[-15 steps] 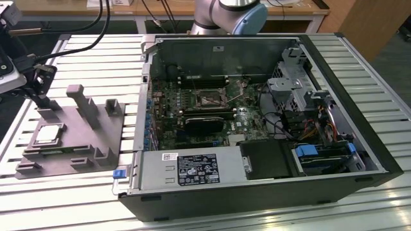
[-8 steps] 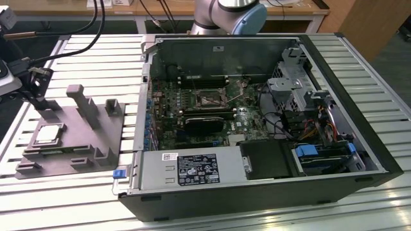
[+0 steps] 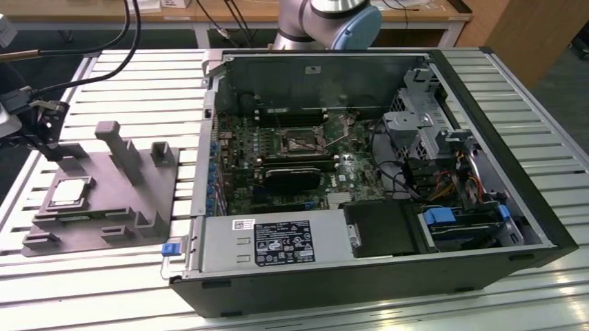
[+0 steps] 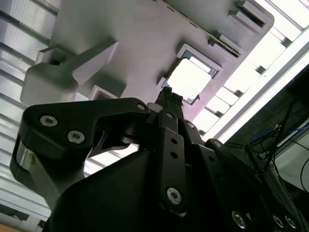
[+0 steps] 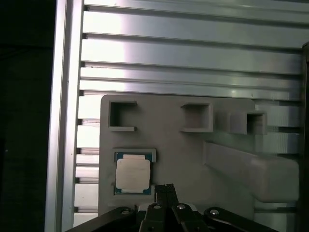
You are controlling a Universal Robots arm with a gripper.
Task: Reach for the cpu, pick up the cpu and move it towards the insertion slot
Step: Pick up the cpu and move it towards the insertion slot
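The cpu is a pale square chip lying flat in a recess of the grey moulded tray at the exterior view's left. It also shows in the first wrist view as the cpu and, glaring bright, in the second wrist view as the cpu. My gripper hangs above the tray, a little off the chip and apart from it. In both wrist views the black fingertips are pressed together, the gripper shut on nothing. The insertion slot sits on the motherboard inside the open computer case.
The open black computer case fills the exterior view's right, with a power supply, drive cage and cables inside. Grey upright posts rise from the tray beside the chip. A slatted aluminium table carries everything; its edge drops off past the tray.
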